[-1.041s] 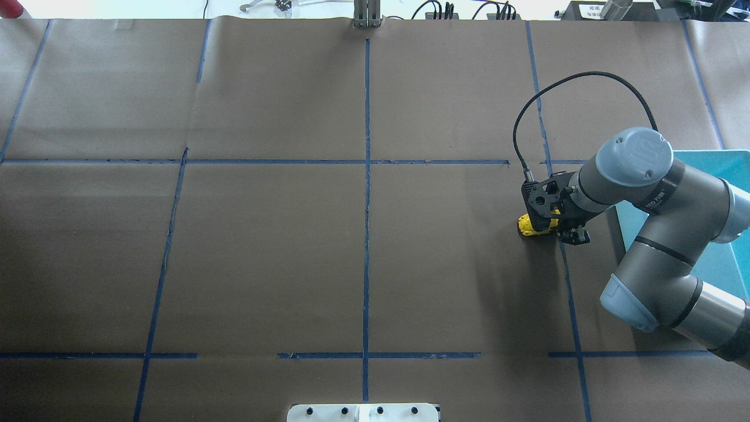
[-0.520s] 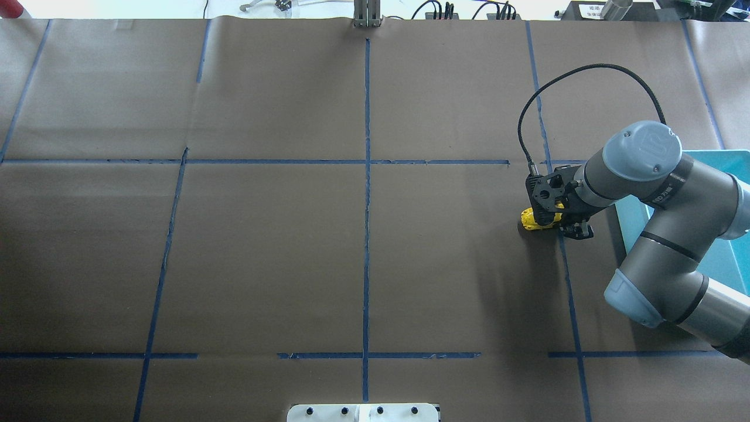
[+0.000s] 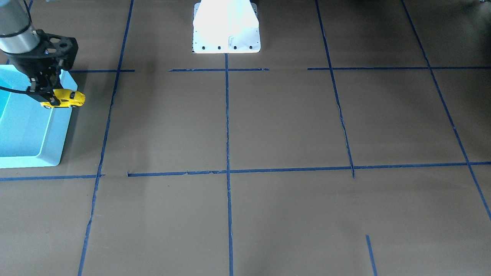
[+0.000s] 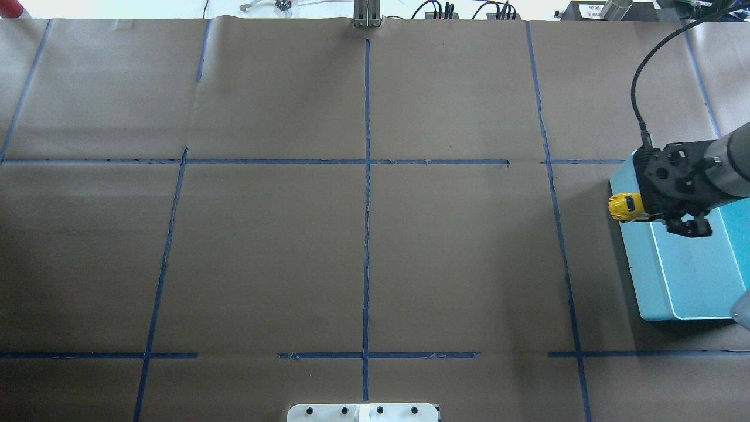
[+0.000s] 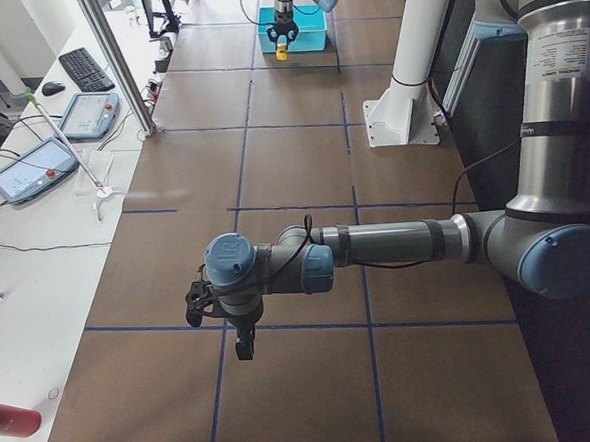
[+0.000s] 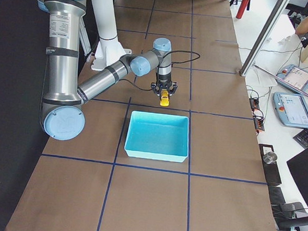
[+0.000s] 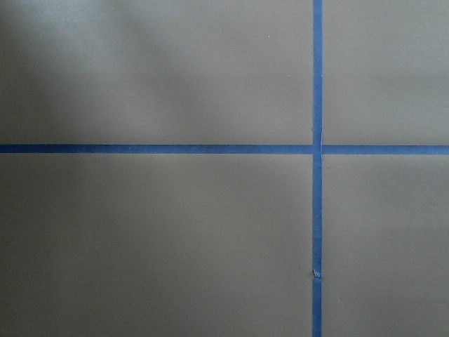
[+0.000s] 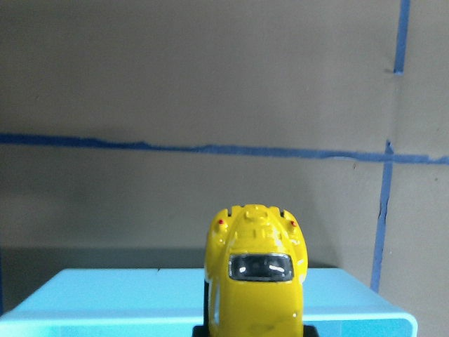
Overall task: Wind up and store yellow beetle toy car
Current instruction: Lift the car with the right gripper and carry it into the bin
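Overhead exterior, desk [image 4: 263, 246]: brown paper with a blue tape grid.
Light blue bin [image 4: 638, 275]: open-topped; its wall is the one obstacle.
Left gripper [image 5: 220, 331]: well apart; fingers' state cannot be told.
Right gripper [image 3: 50, 99]: fingers closed on the car's front.
Yellow beetle toy car [image 4: 626, 207]: aloft at the bin's rim; best carried inward, lowered, then released.

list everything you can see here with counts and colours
yellow beetle toy car: 1, yellow, held in the air at the light blue bin's edge nearest the table centre
light blue bin: 1, light blue, on the table's right end
table: 1, brown paper cover
tape lines: several, blue, grid across the table
base plate: 1, white, robot's side of the table
right hand: 1, black, shut on the car
left hand: 1, black, over the table's left end; open or shut unclear
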